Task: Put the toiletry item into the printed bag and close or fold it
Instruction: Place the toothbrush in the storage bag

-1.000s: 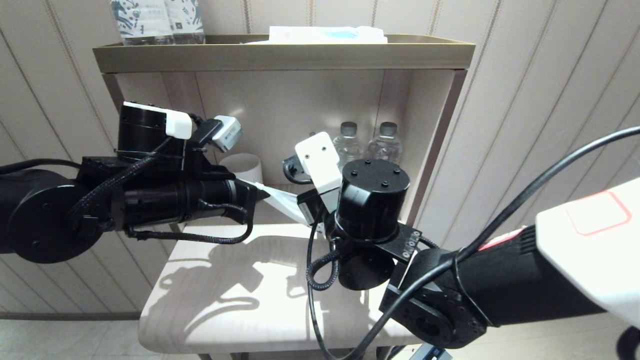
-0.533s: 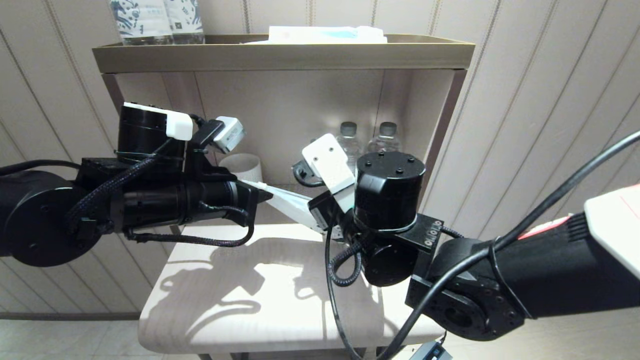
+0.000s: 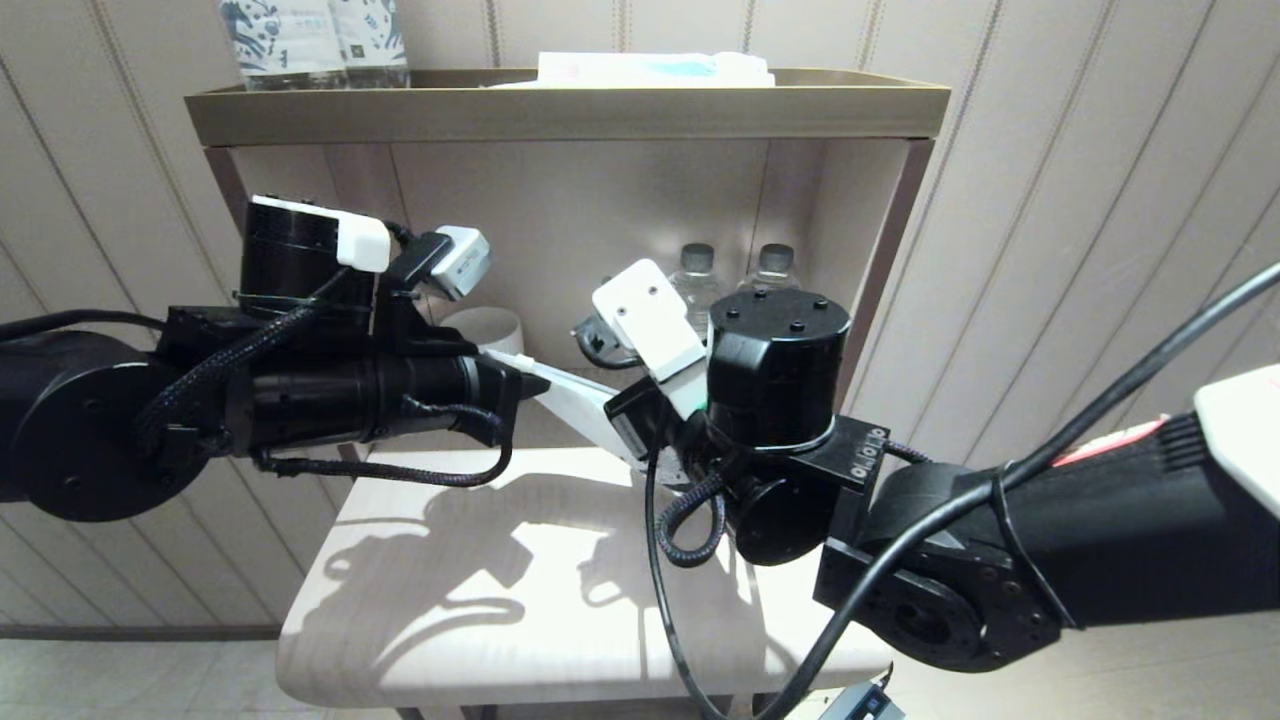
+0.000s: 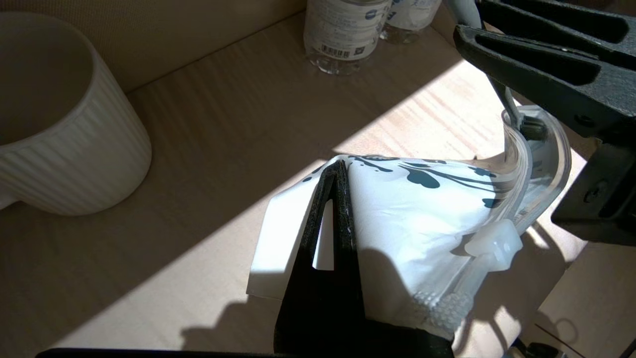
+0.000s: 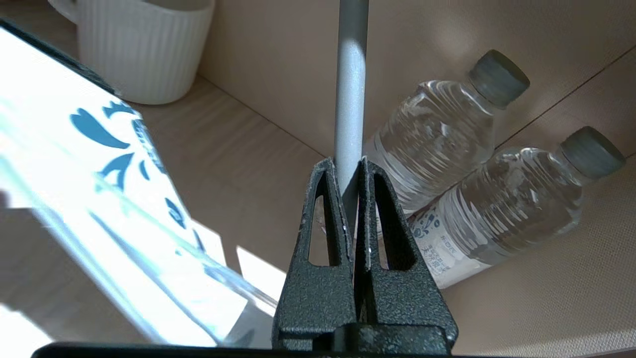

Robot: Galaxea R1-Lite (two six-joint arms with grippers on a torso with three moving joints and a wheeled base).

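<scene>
While pinched at its plain end in the shut left claw (image 4: 332,199), bag (image 4: 427,214) hung above the shelf (image 4: 208,129). Since a second before, brush (image 5: 351,94), clamped in the closed right claw (image 5: 351,194), advanced head-first to the bag's mouth; insertion probably just starting.

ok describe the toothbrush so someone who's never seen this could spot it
Look at the lower shelf of the stand, where the two arms meet in front of two water bottles. The right gripper is shut on a slim grey stick, the toothbrush. Its bristle head sits at the open mouth of the printed bag held by the left gripper; nothing else there is thin and rod-like.
</scene>
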